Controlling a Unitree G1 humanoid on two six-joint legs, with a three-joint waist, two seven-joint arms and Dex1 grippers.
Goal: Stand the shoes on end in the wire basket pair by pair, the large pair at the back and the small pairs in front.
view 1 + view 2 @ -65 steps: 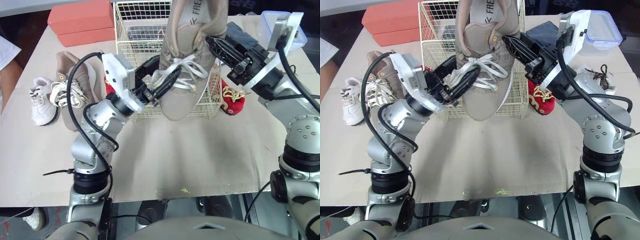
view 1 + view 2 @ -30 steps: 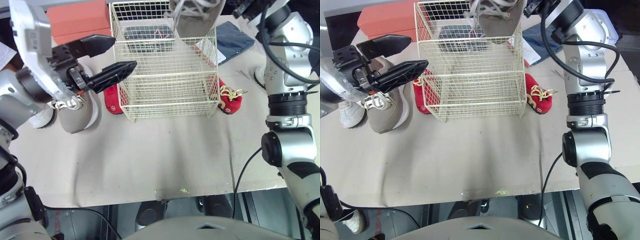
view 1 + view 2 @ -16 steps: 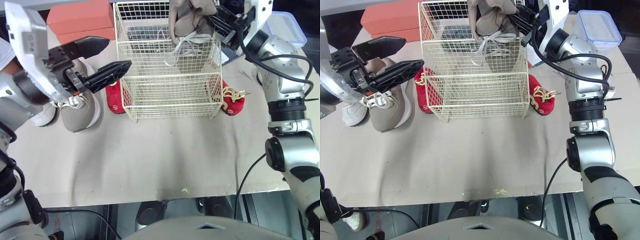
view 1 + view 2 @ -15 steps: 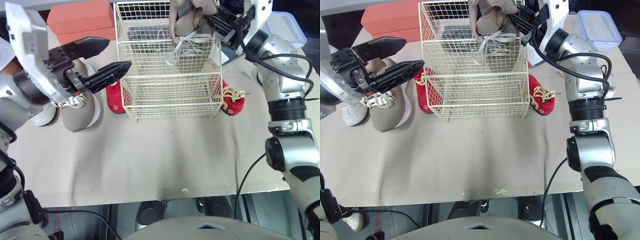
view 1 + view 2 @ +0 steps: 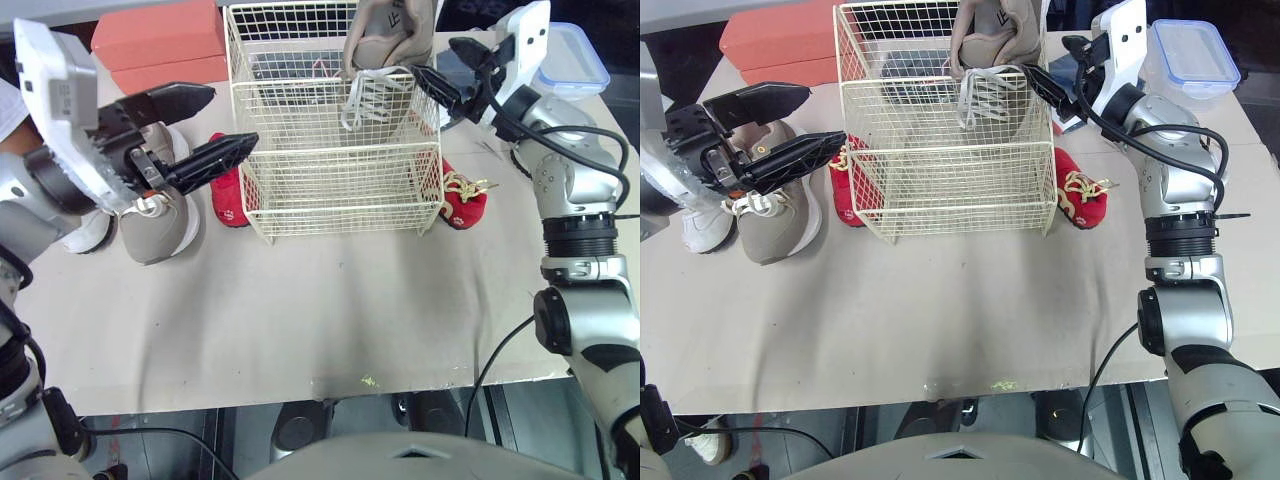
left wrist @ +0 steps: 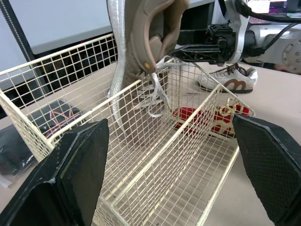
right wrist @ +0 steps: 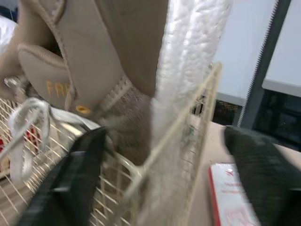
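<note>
Cream wire forms the basket (image 5: 340,190), seen from the head camera at the far middle of the table (image 5: 330,310). A large beige shoe (image 5: 388,35) is stood on end in the right part of the basket, toe down and heel up, with its white laces draped over the rim. The right gripper (image 5: 437,65) is held just right of that shoe, its fingers apart. The left gripper (image 5: 232,115) is held left of the basket, likewise spread wide and empty, above a second beige shoe (image 5: 160,220) lying on the table. A small white shoe (image 5: 88,232) lies further left. The left red shoe (image 5: 226,195) is set just beside the basket's left wall, and the right red shoe (image 5: 463,200) by its near right corner

From the left wrist, both black fingers (image 6: 70,179) are seen wide apart, with the basket between them and the upright shoe inside it

From the right wrist, the beige shoe and its pale sole are seen close up between two separated fingers (image 7: 80,174); whether either one touches the shoe cannot be told
</note>
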